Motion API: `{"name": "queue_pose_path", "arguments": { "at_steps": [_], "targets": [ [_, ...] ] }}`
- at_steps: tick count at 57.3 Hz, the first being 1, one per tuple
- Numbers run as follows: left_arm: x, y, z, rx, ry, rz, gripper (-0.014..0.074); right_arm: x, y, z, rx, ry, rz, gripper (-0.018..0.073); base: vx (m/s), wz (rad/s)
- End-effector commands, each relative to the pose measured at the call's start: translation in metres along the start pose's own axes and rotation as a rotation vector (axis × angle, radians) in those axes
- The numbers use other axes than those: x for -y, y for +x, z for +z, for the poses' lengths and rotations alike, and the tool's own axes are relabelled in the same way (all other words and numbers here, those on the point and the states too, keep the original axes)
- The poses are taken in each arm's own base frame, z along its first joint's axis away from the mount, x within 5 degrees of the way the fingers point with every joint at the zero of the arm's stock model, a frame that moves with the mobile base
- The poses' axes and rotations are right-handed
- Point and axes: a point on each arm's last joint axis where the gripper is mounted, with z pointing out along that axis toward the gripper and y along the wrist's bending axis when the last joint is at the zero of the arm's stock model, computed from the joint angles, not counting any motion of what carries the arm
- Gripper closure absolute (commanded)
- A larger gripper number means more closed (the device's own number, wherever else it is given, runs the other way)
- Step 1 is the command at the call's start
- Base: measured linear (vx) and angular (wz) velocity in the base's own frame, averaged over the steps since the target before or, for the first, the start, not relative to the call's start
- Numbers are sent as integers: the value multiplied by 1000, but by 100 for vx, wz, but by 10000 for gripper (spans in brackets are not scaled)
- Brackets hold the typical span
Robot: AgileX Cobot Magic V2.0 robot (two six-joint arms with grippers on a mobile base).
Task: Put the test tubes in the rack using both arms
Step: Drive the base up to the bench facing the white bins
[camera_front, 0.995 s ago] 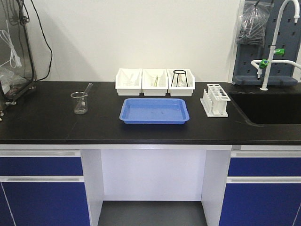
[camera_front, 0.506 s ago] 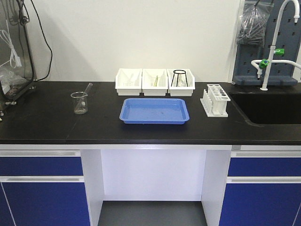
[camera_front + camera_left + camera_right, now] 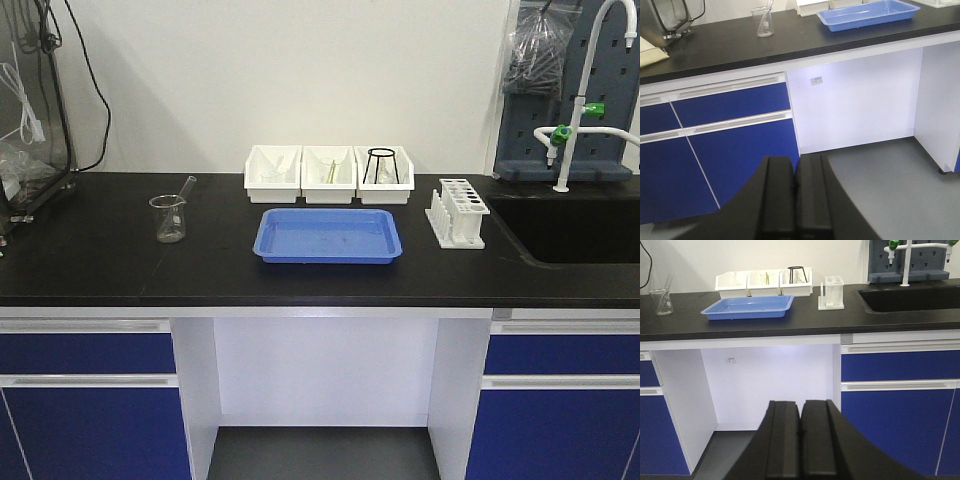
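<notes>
A slender clear test tube [image 3: 188,185] leans in a glass beaker [image 3: 168,218] on the left of the black counter [image 3: 90,250]. The white rack [image 3: 458,212] stands to the right of the blue tray, near the sink. Neither arm shows in the front view. In the left wrist view my left gripper [image 3: 794,159] is shut and empty, low in front of the blue cabinet doors, with the beaker [image 3: 763,22] far above. My right gripper [image 3: 801,403] is also shut and empty, below counter height, with the rack [image 3: 832,292] far ahead.
A blue tray [image 3: 328,236] lies mid-counter, in front of three white bins [image 3: 328,173] holding glassware and a black ring stand. A black sink [image 3: 570,225] with a white tap [image 3: 580,90] is at the right. Cables and equipment [image 3: 30,110] stand at the far left.
</notes>
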Motion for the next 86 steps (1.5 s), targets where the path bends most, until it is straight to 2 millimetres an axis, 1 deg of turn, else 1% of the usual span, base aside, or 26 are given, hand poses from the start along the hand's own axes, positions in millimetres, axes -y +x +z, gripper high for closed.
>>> {"name": "queue_pose_path", "arguments": {
  "at_steps": [1,22,42,64,86],
  "targets": [
    [0,0,1,79,1,-9,615,0,-4,0,82,-1,-23,566,2,0],
    [0,0,1,79,1,-9,615,0,-4,0,82,-1,-23,566,7,0],
    [0,0,1,79,1,-9,615,0,-4,0,82,-1,-23,566,22,4],
    [0,0,1,79,1,-9,615,0,-4,0,82,-1,-23,566,32,-9],
    [0,0,1,79,1,-9,615,0,-4,0,82,-1,-23,566,42,5]
  ]
}}
